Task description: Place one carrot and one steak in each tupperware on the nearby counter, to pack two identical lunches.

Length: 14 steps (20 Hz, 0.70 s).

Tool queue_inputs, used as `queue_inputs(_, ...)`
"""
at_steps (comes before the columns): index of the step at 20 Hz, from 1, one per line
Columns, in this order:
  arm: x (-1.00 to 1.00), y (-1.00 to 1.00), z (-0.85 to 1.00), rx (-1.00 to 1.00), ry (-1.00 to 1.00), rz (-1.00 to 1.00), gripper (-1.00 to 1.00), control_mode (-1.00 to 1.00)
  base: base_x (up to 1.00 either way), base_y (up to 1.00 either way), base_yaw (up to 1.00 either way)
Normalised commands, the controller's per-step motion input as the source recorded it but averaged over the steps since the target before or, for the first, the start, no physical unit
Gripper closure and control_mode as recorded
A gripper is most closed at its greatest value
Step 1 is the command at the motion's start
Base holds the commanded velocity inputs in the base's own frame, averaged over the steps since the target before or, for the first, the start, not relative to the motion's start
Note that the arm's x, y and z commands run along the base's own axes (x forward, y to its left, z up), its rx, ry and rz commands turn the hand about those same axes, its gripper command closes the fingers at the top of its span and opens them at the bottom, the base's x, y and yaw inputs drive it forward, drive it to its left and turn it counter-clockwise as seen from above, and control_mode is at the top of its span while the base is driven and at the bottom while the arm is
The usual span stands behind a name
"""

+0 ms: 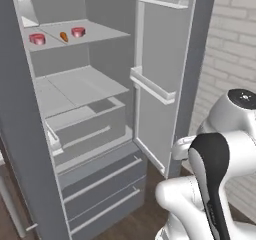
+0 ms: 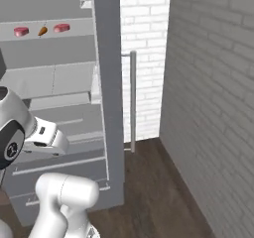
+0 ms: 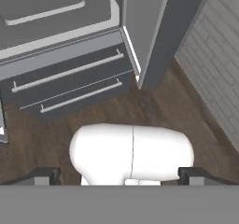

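Nothing packed yet, in my judgement: two steaks (image 1: 37, 39) flank one carrot (image 1: 63, 36) on the open fridge's upper shelf (image 1: 100, 31), while the fingers (image 3: 46, 175) stand wide and empty, aimed floorward.

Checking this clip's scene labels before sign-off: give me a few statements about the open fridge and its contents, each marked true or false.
1. The grey fridge door stands open. True.
2. Two red-pink raw steaks lie on an upper fridge shelf. True.
3. A small orange carrot lies in the bottom drawer. False: it lies on the upper shelf, between the steaks.
4. The gripper holds a steak. False: its jaws stand open and empty, aimed at the wooden floor.
5. The wall right of the fridge is green tile. False: pale brick wall.
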Motion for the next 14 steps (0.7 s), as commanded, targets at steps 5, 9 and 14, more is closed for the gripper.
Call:
queue_inputs(5,0.00,0.00,0.00,0.00,0.00,0.00,-1.00,1.00,0.24,0.06,0.45)
queue_inputs(9,0.00,0.00,0.00,0.00,0.00,0.00,-1.00,1.00,0.00,0.17,0.11)
queue_inputs(14,0.00,0.00,0.00,0.00,0.00,0.00,-1.00,1.00,0.02,0.20,0.03)
